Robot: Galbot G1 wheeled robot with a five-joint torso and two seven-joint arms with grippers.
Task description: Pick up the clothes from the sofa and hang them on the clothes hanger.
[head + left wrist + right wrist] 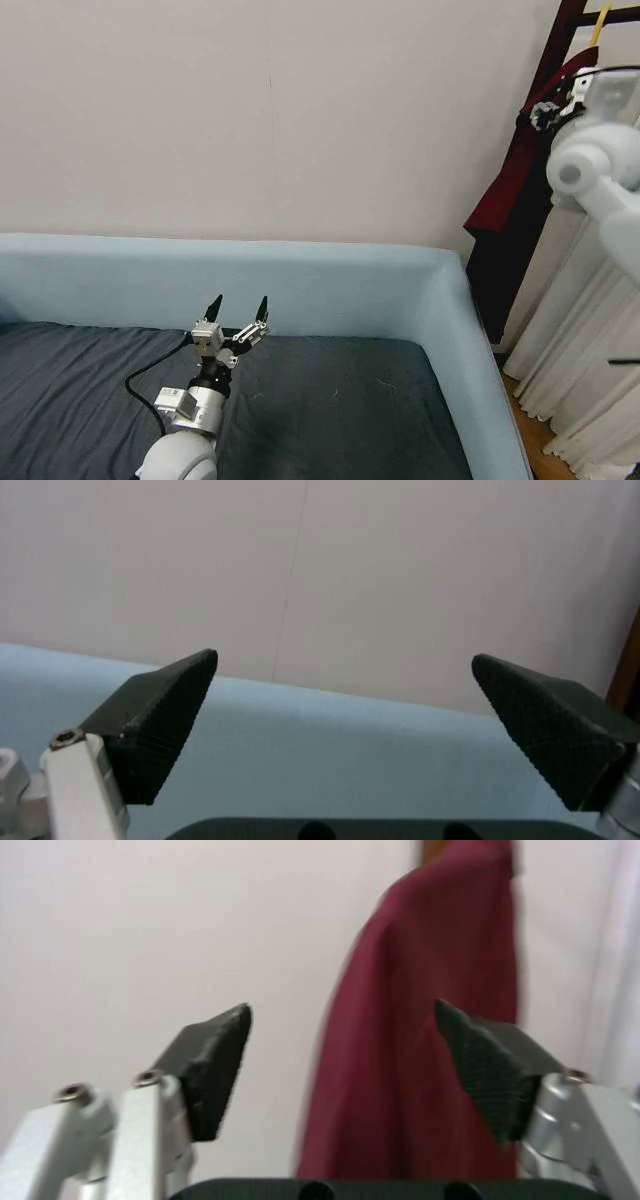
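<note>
A dark red garment [505, 180] hangs from the dark wooden clothes stand [552, 55] at the upper right, draped down beside the sofa's arm. In the right wrist view the same red garment [425, 1027] hangs straight ahead of my right gripper [345, 1065], whose fingers stand open and apart from the cloth. In the head view my right gripper [553, 108] is raised next to the stand. My left gripper [240, 308] points up over the sofa seat, open with nothing between its fingertips [165, 712].
The sofa has a light blue back and arm [440, 300] and a dark grey seat cushion [330, 400]. White curtains [580, 370] hang at the right, over a strip of wooden floor. A plain pale wall [260, 120] stands behind.
</note>
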